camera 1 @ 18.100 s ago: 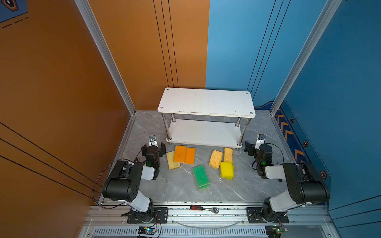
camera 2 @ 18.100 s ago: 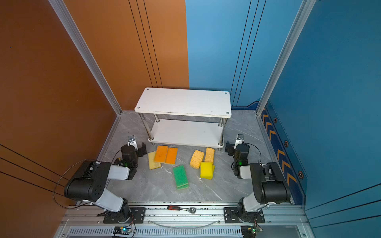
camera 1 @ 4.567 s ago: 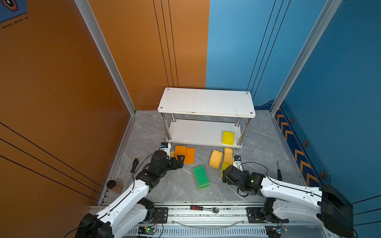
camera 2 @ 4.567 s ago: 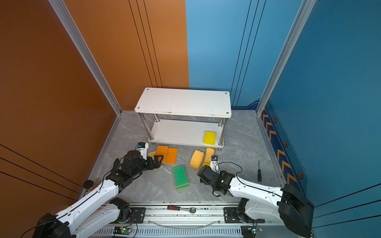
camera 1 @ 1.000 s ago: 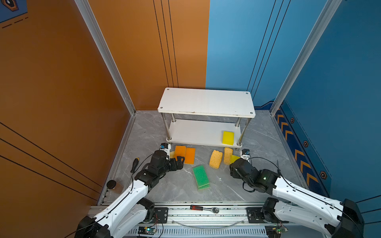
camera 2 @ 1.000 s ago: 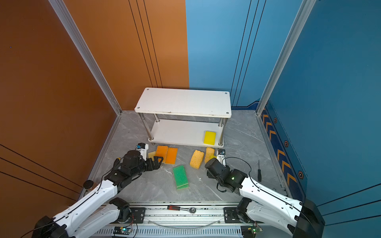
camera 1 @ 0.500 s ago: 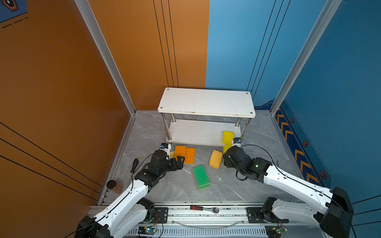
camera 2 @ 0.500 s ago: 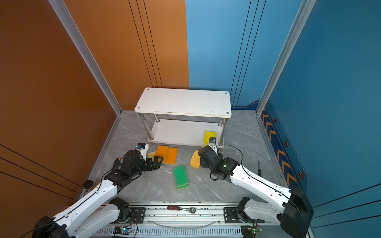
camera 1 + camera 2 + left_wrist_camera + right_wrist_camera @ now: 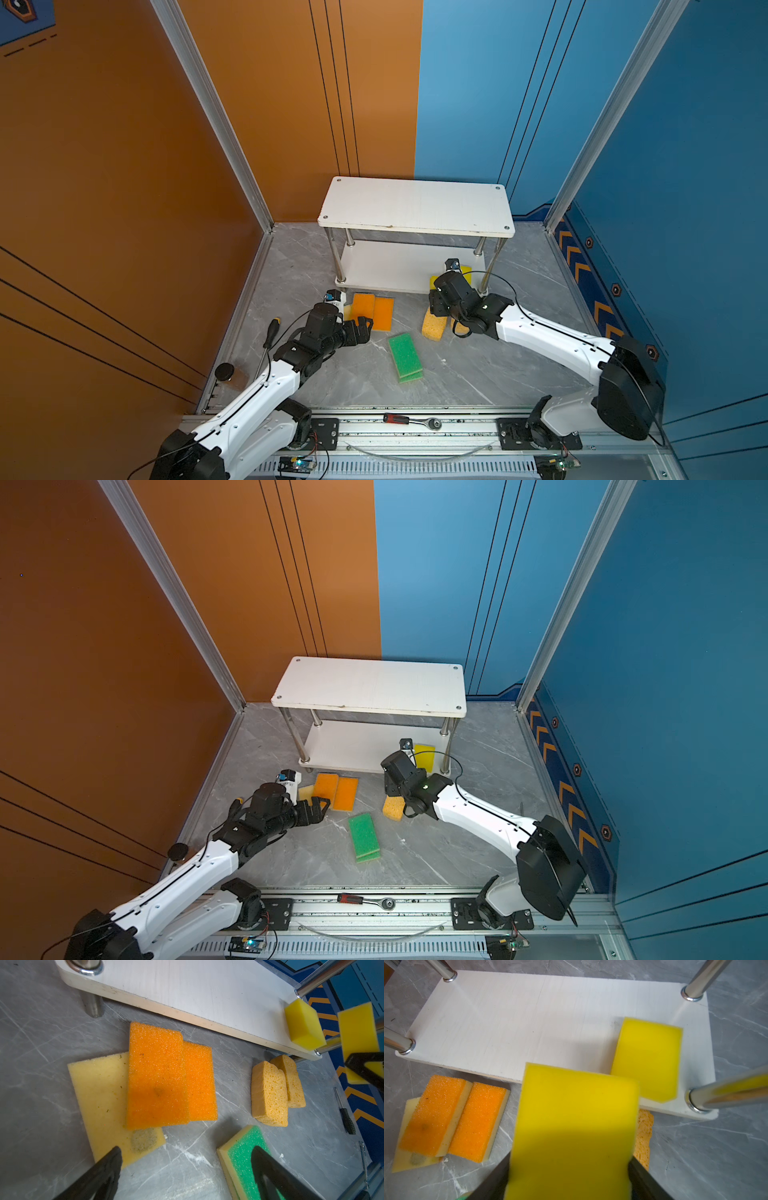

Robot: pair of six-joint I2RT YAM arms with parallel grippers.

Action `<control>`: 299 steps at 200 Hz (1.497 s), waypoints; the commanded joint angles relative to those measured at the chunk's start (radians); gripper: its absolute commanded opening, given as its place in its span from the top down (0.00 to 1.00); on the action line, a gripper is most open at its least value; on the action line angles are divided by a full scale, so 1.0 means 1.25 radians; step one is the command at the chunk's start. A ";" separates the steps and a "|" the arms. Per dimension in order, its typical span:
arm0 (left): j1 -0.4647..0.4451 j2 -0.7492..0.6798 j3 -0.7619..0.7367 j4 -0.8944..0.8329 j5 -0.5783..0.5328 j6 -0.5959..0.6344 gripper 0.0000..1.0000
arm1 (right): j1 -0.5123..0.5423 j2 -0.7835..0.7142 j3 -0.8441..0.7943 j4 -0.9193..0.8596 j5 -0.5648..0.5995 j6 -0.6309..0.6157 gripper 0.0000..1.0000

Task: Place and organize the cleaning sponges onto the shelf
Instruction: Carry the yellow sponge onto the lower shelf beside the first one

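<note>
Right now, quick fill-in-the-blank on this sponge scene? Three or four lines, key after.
1. The held sponge in the right gripper is bright ____.
2. The placed sponge lies on the ____ tier of the shelf.
3. The left gripper is open and holds ____.
4. The stacked sponges near the left gripper have ____ tops.

Missing words: yellow; lower; nothing; orange.

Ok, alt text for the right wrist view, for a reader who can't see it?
The right hand grips a bright yellow sponge by its sides, filling the foreground before the shelf's lower white board. A second yellow sponge lies on that board; two orange-topped sponges overlap on the grey floor.
</note>
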State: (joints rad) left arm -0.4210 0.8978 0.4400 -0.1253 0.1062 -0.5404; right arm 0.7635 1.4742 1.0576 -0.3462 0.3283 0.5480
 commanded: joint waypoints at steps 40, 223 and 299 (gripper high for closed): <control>-0.010 -0.037 -0.009 -0.029 -0.008 -0.011 0.02 | -0.044 0.104 0.109 0.027 -0.055 -0.069 0.30; -0.013 0.033 0.033 -0.029 -0.007 -0.002 0.02 | -0.090 0.299 0.230 0.046 0.006 -0.150 0.28; -0.015 0.080 0.068 0.012 0.011 0.020 0.02 | -0.099 0.328 0.253 0.047 0.024 -0.157 0.28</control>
State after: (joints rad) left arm -0.4286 0.9821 0.4751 -0.1230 0.1062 -0.5423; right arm 0.6468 1.8687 1.3384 -0.2943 0.3195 0.3626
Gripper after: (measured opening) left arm 0.977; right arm 0.720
